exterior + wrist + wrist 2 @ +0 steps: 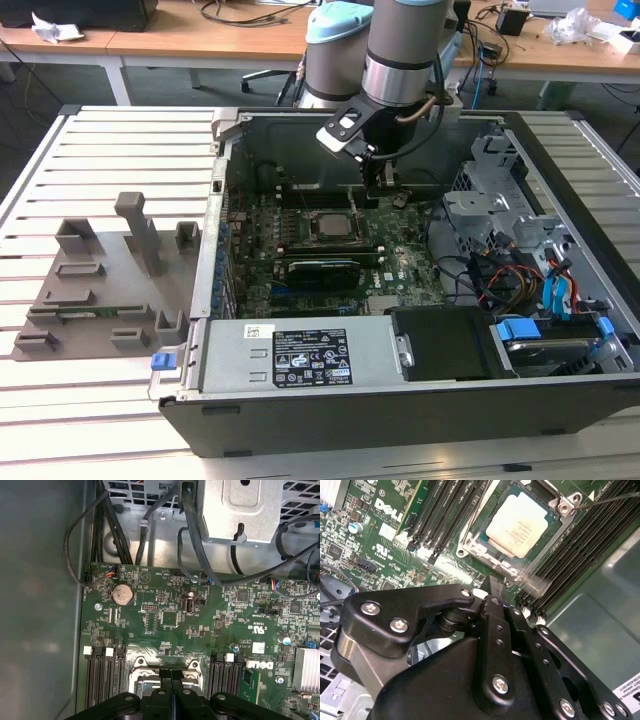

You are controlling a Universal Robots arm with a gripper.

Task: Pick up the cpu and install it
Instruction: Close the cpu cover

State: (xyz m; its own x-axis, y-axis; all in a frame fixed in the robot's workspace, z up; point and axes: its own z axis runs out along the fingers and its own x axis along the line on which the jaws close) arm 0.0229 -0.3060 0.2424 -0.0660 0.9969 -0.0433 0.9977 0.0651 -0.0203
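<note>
Plainly, second wrist view: cpu point(522, 524) sits socketed — gripper point(493, 587) closed.

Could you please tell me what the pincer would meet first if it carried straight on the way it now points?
Most likely the metal socket frame, at its edge beside the cpu seated in it. The pincer points down at that spot on the motherboard, though depth is unclear.

Dull silvery metal atop the cpu point(520, 524). Glossy green lacquer across the motherboard point(165, 620). Matt black finish, bright screw heads on the gripper point(492, 586). In the exterior view, dark matt case point(400, 420); at its nine o'clock, matt grey plastic holder point(90, 290) on smooth white slats point(100, 400).
</note>
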